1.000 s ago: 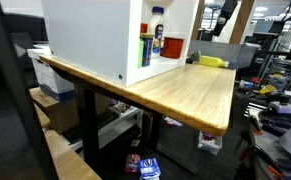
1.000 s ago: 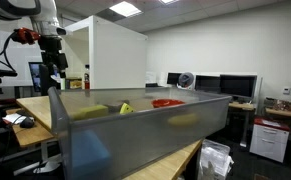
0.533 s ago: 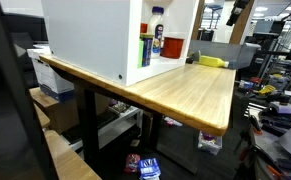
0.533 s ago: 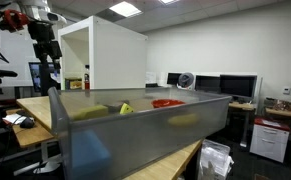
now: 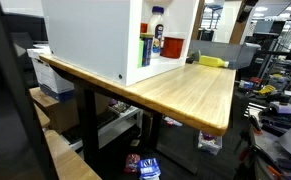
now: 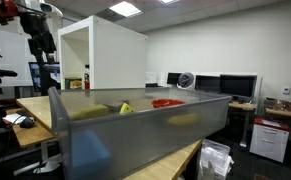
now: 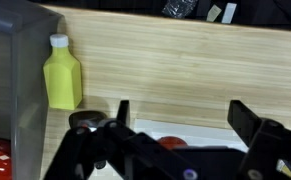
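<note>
My gripper (image 7: 183, 115) is open and holds nothing; its two dark fingers (image 7: 122, 112) hang high above the wooden table (image 7: 185, 60). In an exterior view the gripper (image 6: 45, 44) is raised at the upper left, above the table's far end. A yellow bottle (image 7: 62, 75) with a white cap lies on the table, apart from the fingers; both exterior views show it (image 5: 213, 61) (image 6: 125, 108). Between the fingers, lower down, a red round thing (image 7: 171, 143) on a white surface (image 7: 200, 130) is partly hidden by the gripper body.
A tall white open-fronted cabinet (image 5: 95, 40) (image 6: 115, 55) stands on the table with bottles (image 5: 157, 30) inside. A grey translucent bin (image 6: 135, 130) (image 7: 15, 90) fills the foreground. A red flat item (image 6: 167, 103) lies inside it. Desks, monitors and clutter surround the table (image 5: 185, 90).
The arm has risen and shifted away from the table over the last second. The jaws stayed open. Nothing on the table moved.
</note>
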### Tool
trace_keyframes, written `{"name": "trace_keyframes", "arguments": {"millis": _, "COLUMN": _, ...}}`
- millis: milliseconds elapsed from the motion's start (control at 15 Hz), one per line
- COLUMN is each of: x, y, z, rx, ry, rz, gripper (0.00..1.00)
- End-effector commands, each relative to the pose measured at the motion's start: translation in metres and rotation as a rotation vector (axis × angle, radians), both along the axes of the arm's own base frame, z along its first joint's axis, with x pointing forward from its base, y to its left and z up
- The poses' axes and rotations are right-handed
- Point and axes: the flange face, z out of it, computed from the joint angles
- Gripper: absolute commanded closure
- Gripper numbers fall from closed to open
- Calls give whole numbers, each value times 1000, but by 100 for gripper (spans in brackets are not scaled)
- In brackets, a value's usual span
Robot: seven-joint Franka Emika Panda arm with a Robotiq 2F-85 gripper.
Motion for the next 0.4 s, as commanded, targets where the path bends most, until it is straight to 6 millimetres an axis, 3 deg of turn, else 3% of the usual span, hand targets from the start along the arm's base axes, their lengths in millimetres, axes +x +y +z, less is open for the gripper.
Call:
{"name": "trace_keyframes", "arguments": {"millis": 0, "x": 0, "y": -1, "z": 1, "rx": 0, "ry": 3, "rz": -7, "gripper": 0}}
{"name": "trace_keyframes", "arguments": {"millis": 333, "x": 1, "y": -3, "z": 0, "rx": 2, "ry": 6, "rz": -20, "gripper": 0}}
